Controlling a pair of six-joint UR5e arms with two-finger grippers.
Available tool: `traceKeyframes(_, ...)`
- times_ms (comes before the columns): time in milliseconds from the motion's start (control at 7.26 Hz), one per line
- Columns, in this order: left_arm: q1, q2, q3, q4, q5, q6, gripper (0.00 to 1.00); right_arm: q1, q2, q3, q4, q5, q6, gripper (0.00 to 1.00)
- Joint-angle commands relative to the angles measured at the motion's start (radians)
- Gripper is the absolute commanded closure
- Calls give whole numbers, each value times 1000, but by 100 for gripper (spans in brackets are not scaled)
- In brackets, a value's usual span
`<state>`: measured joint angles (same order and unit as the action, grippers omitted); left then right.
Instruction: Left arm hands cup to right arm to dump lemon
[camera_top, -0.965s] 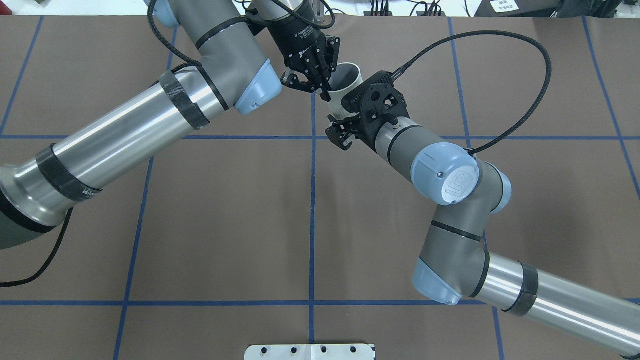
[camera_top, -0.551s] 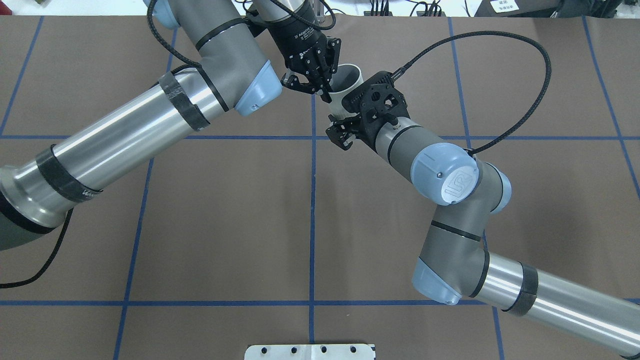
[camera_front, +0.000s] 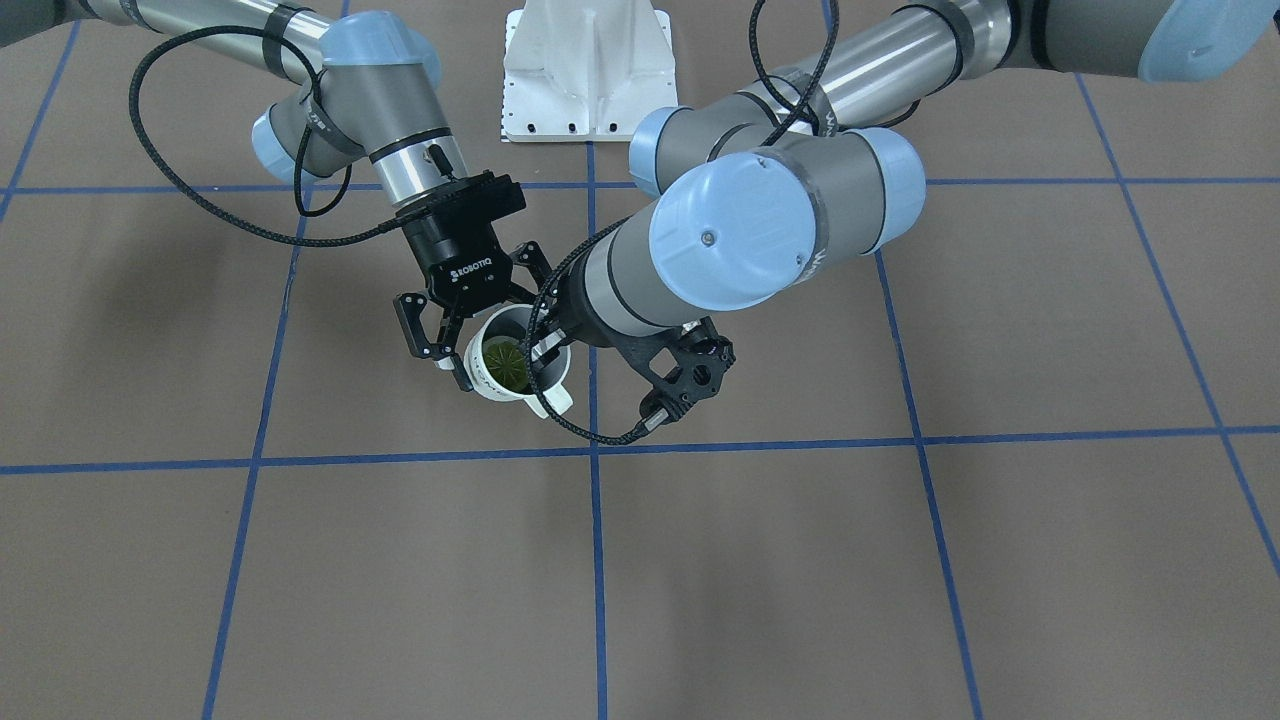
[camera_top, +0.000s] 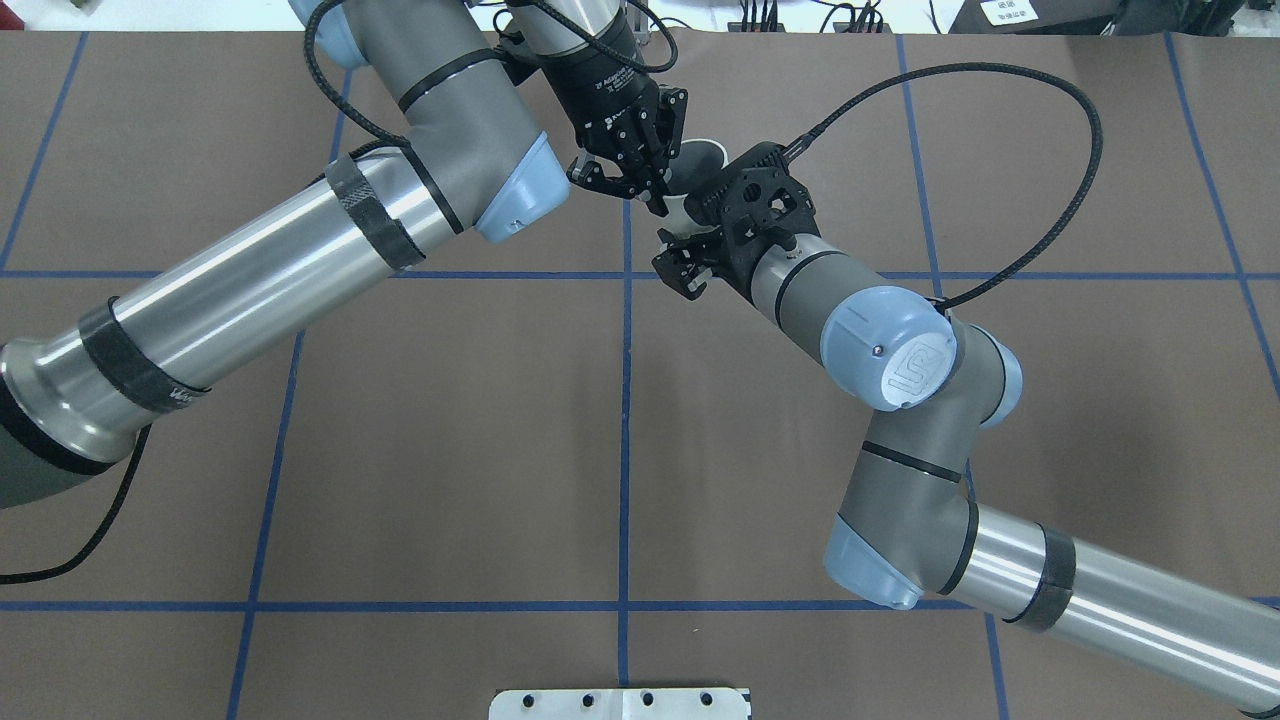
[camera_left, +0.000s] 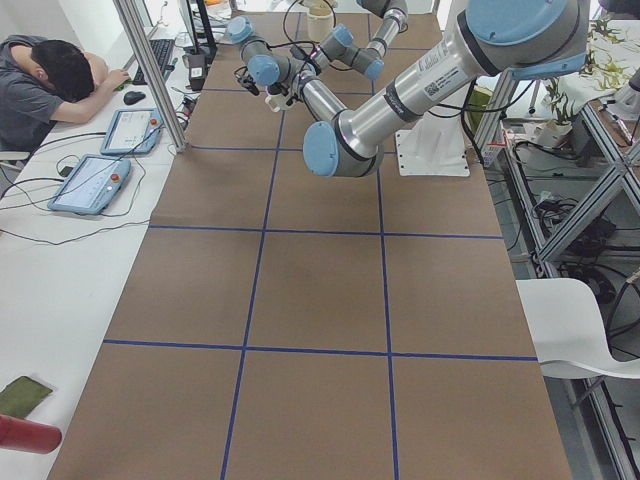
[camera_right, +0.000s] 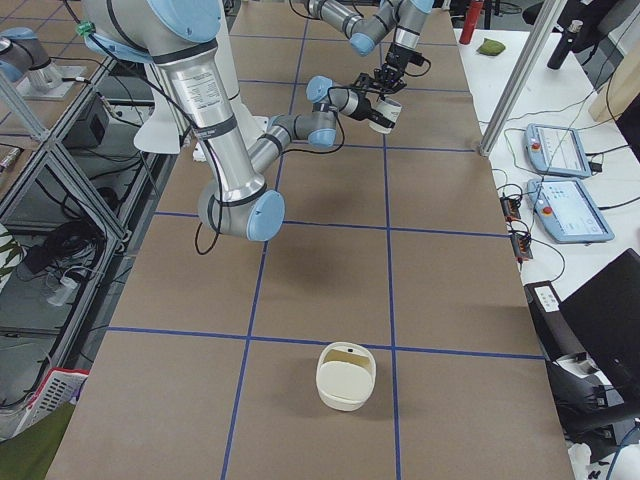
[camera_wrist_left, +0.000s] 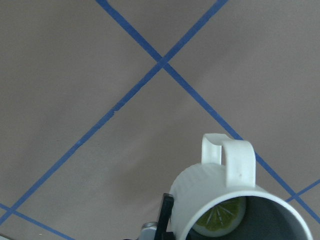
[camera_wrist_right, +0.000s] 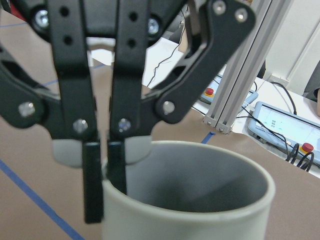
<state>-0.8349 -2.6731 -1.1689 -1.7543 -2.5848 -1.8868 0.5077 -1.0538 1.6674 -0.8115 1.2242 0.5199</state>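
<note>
The cream-white cup (camera_front: 488, 388) hangs above the table's far middle, mouth up and a little tilted. The yellow-green lemon (camera_front: 503, 362) lies inside it and also shows in the left wrist view as the lemon (camera_wrist_left: 220, 220) in the cup (camera_wrist_left: 210, 185). My left gripper (camera_top: 655, 195) is shut on the cup's rim, one finger inside and one outside, seen close as the left gripper (camera_wrist_right: 105, 185) on the cup (camera_wrist_right: 200, 220). My right gripper (camera_front: 498, 352) stands open, its fingers on either side of the cup's body.
The brown table carries a blue tape grid. A white base plate (camera_front: 588, 70) sits at the robot's side. A cream basket (camera_right: 346, 377) stands near the table's right end. A person (camera_left: 50, 85) rests at a desk beside tablets and an aluminium post (camera_left: 150, 70).
My left arm has shifted a little toward the right arm, carrying the cup further between the right gripper's fingers and under its wrist bracket. The right arm has not moved.
</note>
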Motion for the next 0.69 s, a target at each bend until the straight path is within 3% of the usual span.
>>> traceKeyframes(0, 0, 1, -8, 2, 0, 0, 100, 0, 0, -3, 0, 0, 0, 1)
traceKeyframes(276, -1, 1, -8, 4, -2, 0, 100, 0, 0, -3, 0, 0, 0, 6)
traceKeyframes(413, -1, 2, -9, 4, 0, 0, 100, 0, 2, 0, 2, 3, 12, 57)
traceKeyframes(551, -3, 4, -8, -5, 2, 8, 53, 0, 2, 0, 3, 6, 15, 91)
